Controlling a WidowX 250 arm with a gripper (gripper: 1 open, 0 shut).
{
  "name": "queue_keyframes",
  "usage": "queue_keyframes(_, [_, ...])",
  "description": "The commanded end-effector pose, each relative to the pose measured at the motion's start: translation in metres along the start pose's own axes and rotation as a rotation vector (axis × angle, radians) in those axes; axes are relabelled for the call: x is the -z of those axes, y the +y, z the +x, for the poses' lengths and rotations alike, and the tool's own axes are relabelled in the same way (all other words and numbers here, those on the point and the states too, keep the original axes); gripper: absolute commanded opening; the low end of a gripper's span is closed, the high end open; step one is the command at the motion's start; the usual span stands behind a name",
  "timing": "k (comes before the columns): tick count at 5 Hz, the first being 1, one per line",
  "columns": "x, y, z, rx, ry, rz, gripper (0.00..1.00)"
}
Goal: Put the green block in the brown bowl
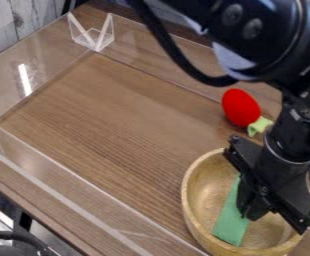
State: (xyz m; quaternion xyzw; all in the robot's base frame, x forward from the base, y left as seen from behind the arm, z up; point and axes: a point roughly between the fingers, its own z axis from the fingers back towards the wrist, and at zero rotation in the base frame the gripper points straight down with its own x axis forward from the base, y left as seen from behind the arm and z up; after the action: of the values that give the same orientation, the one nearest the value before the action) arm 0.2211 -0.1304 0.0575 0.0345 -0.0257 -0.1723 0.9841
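The brown bowl [193, 196] sits at the lower right of the wooden table. The green block [233, 226] lies inside it, slanted against the near-left inner wall. Its upper end is hidden behind my black gripper [275, 214]. The gripper points down into the bowl right above and beside the block. One finger [255, 200] overlaps the block's upper end. The view does not show whether the jaws still pinch the block or stand free of it.
A red strawberry toy [241, 103] with a green leafy tip [259, 126] lies just behind the bowl. A clear plastic stand [91, 33] is at the far left corner. A low clear wall [44, 175] runs along the table's near-left edge.
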Motion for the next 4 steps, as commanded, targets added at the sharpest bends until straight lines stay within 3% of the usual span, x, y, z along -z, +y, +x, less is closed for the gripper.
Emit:
queue_keyframes(1, [-0.024, -0.003, 0.008, -0.001, -0.057, 0.006, 1.0])
queue_keyframes(2, [-0.034, -0.012, 0.009, 0.008, -0.064, 0.011, 0.0])
queue_keyframes(3, [-0.033, -0.018, 0.015, 0.0, -0.068, 0.013, 1.0])
queue_keyframes(4, [-0.032, -0.02, 0.021, -0.012, -0.075, 0.016, 1.0])
